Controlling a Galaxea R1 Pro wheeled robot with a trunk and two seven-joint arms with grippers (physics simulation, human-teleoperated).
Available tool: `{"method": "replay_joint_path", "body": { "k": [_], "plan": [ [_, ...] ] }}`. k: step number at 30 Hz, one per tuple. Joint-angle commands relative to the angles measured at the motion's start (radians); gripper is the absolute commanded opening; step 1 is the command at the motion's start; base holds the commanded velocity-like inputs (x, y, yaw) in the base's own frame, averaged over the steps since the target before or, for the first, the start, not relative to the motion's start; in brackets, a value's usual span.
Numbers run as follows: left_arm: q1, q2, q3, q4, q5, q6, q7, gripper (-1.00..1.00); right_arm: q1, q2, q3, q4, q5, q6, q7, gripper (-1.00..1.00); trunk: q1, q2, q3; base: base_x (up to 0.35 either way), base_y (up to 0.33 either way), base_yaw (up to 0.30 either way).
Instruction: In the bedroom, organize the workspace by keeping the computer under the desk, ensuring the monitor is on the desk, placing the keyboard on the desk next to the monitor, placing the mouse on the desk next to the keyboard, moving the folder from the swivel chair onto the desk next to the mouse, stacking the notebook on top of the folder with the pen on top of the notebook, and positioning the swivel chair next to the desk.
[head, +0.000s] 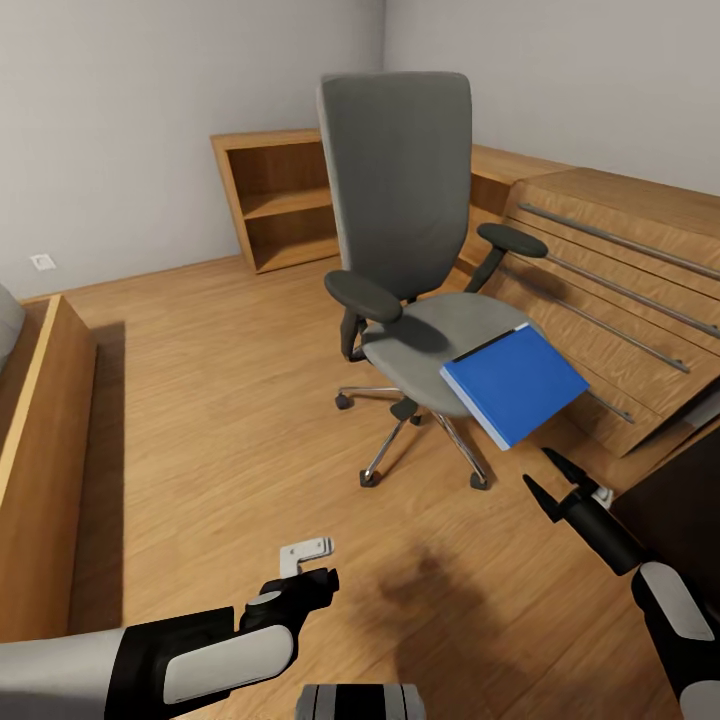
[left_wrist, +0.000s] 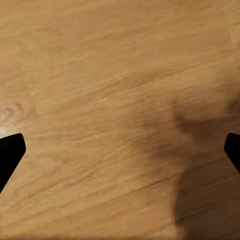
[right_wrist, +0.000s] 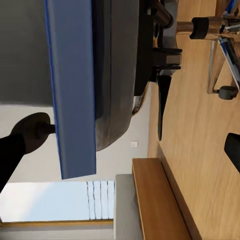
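The grey swivel chair (head: 400, 200) stands mid-room on the wood floor. The blue folder (head: 515, 383) lies on its seat (head: 430, 345) and overhangs the front right edge. My right gripper (head: 537, 466) is open, just below and in front of the folder's overhanging corner, not touching it. In the right wrist view the folder's blue edge (right_wrist: 75, 90) shows against the seat (right_wrist: 117, 75), ahead of the open right gripper (right_wrist: 120, 150). My left gripper (head: 310, 582) hangs low over bare floor, and in its wrist view the left gripper (left_wrist: 120, 150) is open with nothing between the fingers.
Light wood cabinets (head: 620, 280) with long metal handles stand right of the chair. A wood bookshelf (head: 280, 200) is against the back wall. A wood bed frame (head: 45, 450) runs along the left. A black surface (head: 685, 500) at the right edge looks like the desk's corner.
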Motion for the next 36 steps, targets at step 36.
{"method": "replay_joint_path", "body": {
  "k": [36],
  "plan": [
    [-0.001, 0.005, -0.003, 0.000, 0.008, -0.012, 0.002, 1.00, 0.002, -0.014, 0.000, 0.000, -0.003, 0.006, 0.042, 1.00, 0.000, 0.000, -0.001, 0.048, 0.018, 0.000]
  ]
}}
